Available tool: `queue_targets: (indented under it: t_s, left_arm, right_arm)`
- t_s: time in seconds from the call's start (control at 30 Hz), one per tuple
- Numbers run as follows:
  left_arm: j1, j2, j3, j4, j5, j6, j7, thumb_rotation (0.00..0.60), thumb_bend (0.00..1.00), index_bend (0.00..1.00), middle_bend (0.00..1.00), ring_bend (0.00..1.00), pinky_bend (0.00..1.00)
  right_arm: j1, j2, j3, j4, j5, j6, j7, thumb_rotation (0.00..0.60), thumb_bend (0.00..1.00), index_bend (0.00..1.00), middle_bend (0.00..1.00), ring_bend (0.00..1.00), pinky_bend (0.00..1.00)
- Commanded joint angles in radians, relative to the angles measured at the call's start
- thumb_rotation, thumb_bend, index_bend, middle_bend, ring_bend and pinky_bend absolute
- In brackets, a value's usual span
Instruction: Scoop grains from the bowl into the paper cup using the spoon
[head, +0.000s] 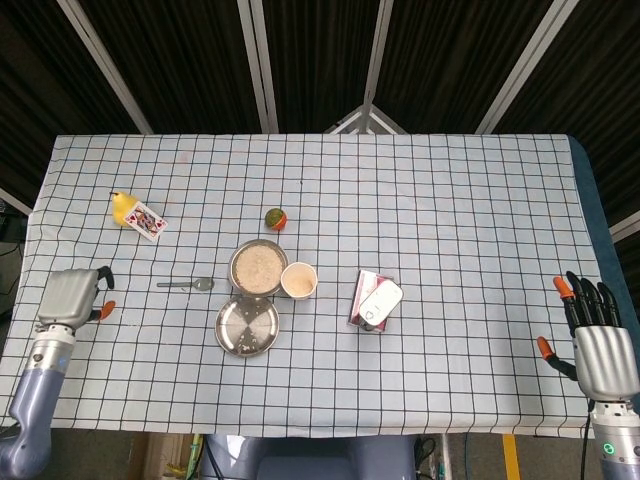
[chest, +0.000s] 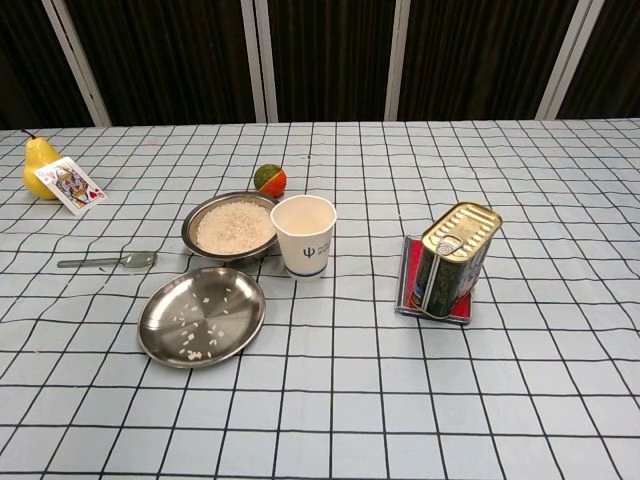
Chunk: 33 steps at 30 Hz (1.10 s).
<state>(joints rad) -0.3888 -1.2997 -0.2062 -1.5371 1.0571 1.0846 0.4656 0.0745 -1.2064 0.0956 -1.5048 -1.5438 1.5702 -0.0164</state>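
Nothing of the scooping looks begun. The spoon lies flat on the checked tablecloth, untouched, its bowl end towards the steel bowl of rice. The rice bowl appears full, and the paper cup stands upright just beside it; whether any grains are in the cup cannot be told. A flat steel plate in front of the bowl carries a few scattered grains. Everything remains to be done: picking up the spoon, dipping it, and carrying rice to the cup.

The left hand hangs over the table's left part, only in the head view. Its back faces the camera and its fingers point towards the spoon, which lies ahead of the fingertips and clearly apart from them. The fingers seem drawn in and hold nothing, but how closely they lie together I cannot tell.

The right hand hovers at the table's right edge, fingers spread and empty, far from every task item.
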Motion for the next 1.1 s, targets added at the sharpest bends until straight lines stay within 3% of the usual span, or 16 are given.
queue_targets:
  t_s: [0.03, 0.6, 1.1]
  left_arm:
    - [-0.057, -0.056, -0.026, 0.047, -0.061, -0.040, 0.060, 0.600, 0.33, 0.51, 1.00, 1.00, 1.00]
    - [-0.192, -0.243, -0.026, 0.185, -0.230, -0.091, 0.219, 0.600, 0.39, 0.52, 1.00, 1.00, 1.00]
    - [-0.246, -0.300, -0.026, 0.244, -0.320, -0.101, 0.267, 0.600, 0.41, 0.51, 1.00, 1.00, 1.00]
  right_arm:
    - [0.000, -0.001, 0.001, 0.001, 0.000, 0.002, 0.001, 0.600, 0.33, 0.00, 0.00, 0.00, 0.00]
    - [-0.003, -0.006, 0.002, 0.008, -0.005, 0.014, 0.009, 0.600, 0.33, 0.00, 0.00, 0.00, 0.00]
    - [-0.004, -0.008, 0.001, 0.013, -0.009, 0.019, 0.016, 0.600, 0.33, 0.00, 0.00, 0.00, 0.00]
